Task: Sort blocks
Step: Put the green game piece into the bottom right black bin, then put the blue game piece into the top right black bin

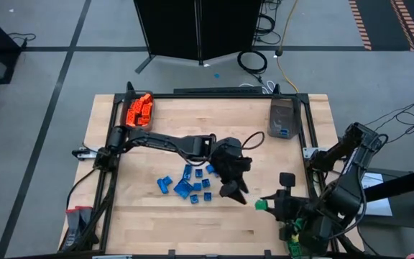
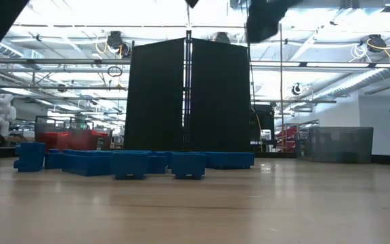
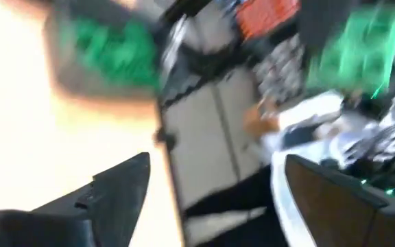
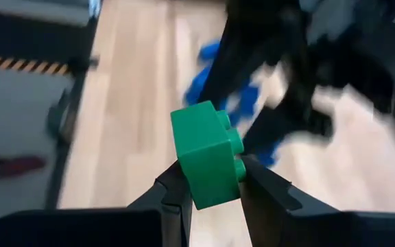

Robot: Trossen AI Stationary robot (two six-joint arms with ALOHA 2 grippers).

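Several blue blocks (image 1: 187, 184) lie loose in a cluster at the table's middle, and the low view shows them as a row (image 2: 134, 163). My left gripper (image 1: 236, 196) hangs just right of that cluster. It is open, with nothing between its fingers (image 3: 217, 161). My right gripper (image 1: 267, 203) is a little farther right and is shut on one green block (image 4: 206, 163). That block is lifted over the table's near right part. My right gripper pinches the green block by two opposite sides near its lower end (image 4: 214, 195), between its two fingers (image 4: 175, 193). It reaches in from the table's right side, slanting down. The block is clear of the table, with its studs (image 4: 234, 145) facing sideways.
A bin with orange blocks (image 1: 139, 109) stands at the far left corner. A translucent grey bin (image 1: 282, 118) with some blue inside stands at the far right. More green (image 1: 292, 232) shows under my right arm at the near right edge. A black panel (image 2: 188, 95) stands beyond the far edge.
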